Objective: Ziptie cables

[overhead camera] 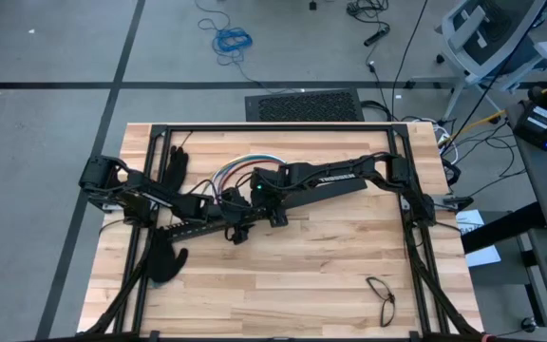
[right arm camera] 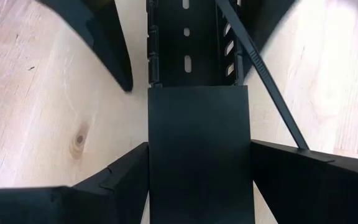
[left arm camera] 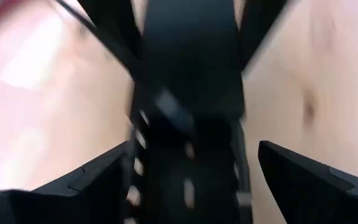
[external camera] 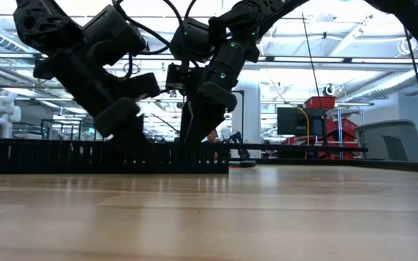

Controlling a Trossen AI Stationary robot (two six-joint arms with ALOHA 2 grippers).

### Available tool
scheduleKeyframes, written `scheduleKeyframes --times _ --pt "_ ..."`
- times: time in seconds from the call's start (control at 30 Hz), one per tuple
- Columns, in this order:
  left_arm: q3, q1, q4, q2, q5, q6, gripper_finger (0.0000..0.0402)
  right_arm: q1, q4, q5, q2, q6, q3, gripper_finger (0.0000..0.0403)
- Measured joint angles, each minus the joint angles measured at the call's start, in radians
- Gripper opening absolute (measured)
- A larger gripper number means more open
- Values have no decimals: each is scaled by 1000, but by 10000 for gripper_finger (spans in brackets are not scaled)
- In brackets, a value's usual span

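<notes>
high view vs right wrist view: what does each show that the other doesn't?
Only the high view: the cables arching beside both arms, black gloves, and eyeglasses on the table. Only the right wrist view: a ziptie slanting across the slotted bar, and the right gripper straddling a flat cover. Both share the bar, the wooden table and the left gripper.

The right arm [overhead camera: 335, 177] bears white lettering: "TROSSEN".

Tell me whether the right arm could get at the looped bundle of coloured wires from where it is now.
Probably yes. The looped bundle of coloured wires lies uncovered just behind the right pincer, whose fingers straddle the long black slotted bar; it would have to lift clear first.
</notes>
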Motion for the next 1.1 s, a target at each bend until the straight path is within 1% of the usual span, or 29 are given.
scheduleKeyframes --times 0.1,0.17,0.37,0.43,0.5,0.63,0.73,0.93,1.1 --pt "0 0 -58 -9 29 0 336 0 0 0 0 0 0 245" --pt "0 0 -76 -30 31 1 336 0 0 0 0 0 0 245" --pt "0 2 -95 -156 26 5 336 0 0 1 0 0 0 245" --pt "1 2 -106 -175 6 6 336 0 0 1 0 0 0 245" --pt "-3 2 -122 -170 4 -1 336 0 0 1 0 0 -1 245" --pt "-8 1 -122 -117 48 -3 336 0 1 2 0 9 -1 245" --pt "-8 2 -102 -103 49 -3 336 0 0 2 0 11 -1 245" --pt "-8 1 -92 -102 9 -19 335 0 -1 2 0 12 -1 245" --pt "-8 1 -92 -102 -8 -29 312 0 -1 2 0 13 -1 245"
